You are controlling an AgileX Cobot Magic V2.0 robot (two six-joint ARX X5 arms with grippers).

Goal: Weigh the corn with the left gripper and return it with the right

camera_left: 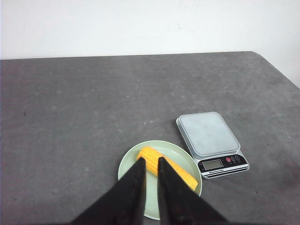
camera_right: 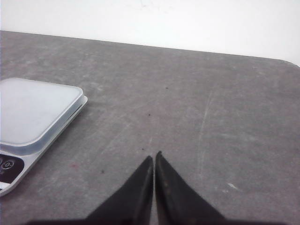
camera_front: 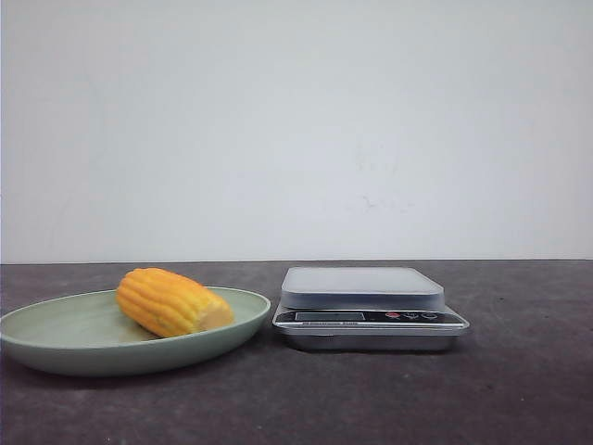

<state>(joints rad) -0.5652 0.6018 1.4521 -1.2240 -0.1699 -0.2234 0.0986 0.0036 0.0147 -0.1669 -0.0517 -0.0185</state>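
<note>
Left of the scale [camera_front: 371, 306]: corn [camera_front: 172, 301] lying on green plate [camera_front: 56, 348]. Left gripper [camera_left: 150, 161] high up and short of it, fingers narrowly parted, empty; right gripper [camera_right: 153, 158] closed, empty. Risk: rounded cob rolling from pinch.

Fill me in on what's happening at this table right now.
Nothing is being held yet. The corn lies in a pale green plate, with an empty kitchen scale beside it. The left gripper hangs high up and short of the plate with its jaws only slightly apart. The right gripper sits with its jaws together over bare tabletop near the scale. Weighing has not started.
</note>
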